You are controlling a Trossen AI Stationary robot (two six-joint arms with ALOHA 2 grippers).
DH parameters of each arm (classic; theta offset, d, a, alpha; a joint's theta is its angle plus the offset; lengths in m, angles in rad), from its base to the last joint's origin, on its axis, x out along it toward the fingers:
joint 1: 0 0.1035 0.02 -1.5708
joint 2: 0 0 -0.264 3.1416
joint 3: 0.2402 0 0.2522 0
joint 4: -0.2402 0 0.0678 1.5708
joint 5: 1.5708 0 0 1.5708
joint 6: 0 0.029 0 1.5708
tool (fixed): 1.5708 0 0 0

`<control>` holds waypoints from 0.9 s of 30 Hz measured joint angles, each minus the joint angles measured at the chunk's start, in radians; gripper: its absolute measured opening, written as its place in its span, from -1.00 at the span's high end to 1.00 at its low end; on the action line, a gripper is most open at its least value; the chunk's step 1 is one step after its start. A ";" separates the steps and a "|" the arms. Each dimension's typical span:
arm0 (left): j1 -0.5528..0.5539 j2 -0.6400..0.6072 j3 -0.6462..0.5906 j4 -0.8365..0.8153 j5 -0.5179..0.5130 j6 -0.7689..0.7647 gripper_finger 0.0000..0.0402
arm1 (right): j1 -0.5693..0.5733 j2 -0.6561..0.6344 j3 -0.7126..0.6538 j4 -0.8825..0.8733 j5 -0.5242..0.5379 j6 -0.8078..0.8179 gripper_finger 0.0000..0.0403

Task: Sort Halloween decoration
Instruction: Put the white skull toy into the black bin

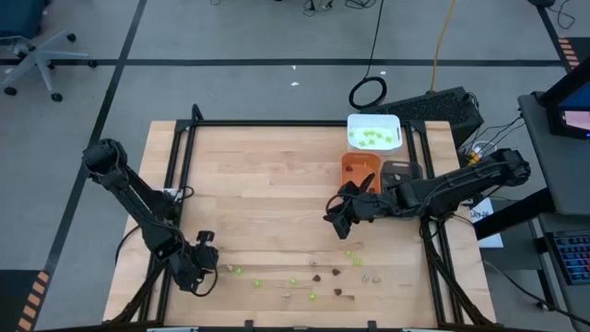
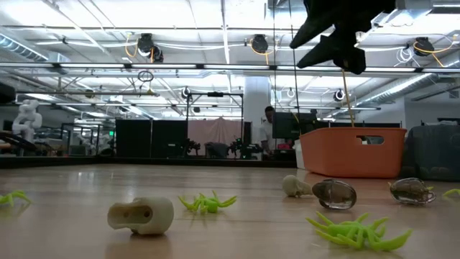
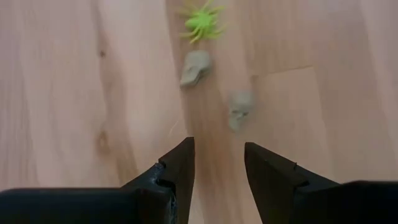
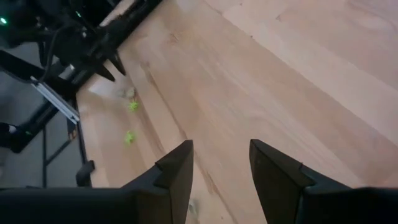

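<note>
The Halloween decoration lies scattered on the wooden table (image 1: pixel 277 184) along its near edge: lime-green spiders (image 1: pixel 293 281), dark brown pieces (image 1: pixel 337 292) and pale skulls (image 1: pixel 288 294). My left gripper (image 1: pixel 205 267) stands open low over the near left corner, pointing steeply down. Two pale skulls (image 3: pixel 196 66) (image 3: pixel 239 109) and a green spider (image 3: pixel 202 22) lie just ahead of its fingers (image 3: pixel 177 168), with nothing between them. My right gripper (image 1: pixel 336 214) hangs open and empty above the table's middle right, high in the low view (image 2: pixel 338 36).
At the far right stand a white tray (image 1: pixel 373 132) holding green pieces, an orange tray (image 1: pixel 361 168) and a grey tray (image 1: pixel 401 171). A black frame rail (image 1: pixel 184 166) runs along the table's edges. Bare wood lies in the middle and far left.
</note>
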 joint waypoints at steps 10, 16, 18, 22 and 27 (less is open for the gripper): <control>-0.001 0.000 -0.076 0.232 -0.022 0.087 0.28 | 0.000 0.037 0.000 0.190 0.003 0.003 0.30; -0.001 0.000 -0.121 0.266 -0.043 0.094 0.28 | 0.000 0.036 0.000 0.189 0.005 0.014 0.30; -0.001 0.000 -0.134 0.289 -0.032 0.093 0.28 | 0.000 0.036 0.000 0.189 0.010 0.013 0.30; -0.004 0.000 -0.137 0.295 -0.025 0.093 0.28 | 0.000 0.036 0.000 0.189 0.031 0.010 0.30; -0.004 0.011 -0.137 0.374 -0.017 0.122 0.28 | 0.000 0.036 0.000 0.189 0.031 0.017 0.30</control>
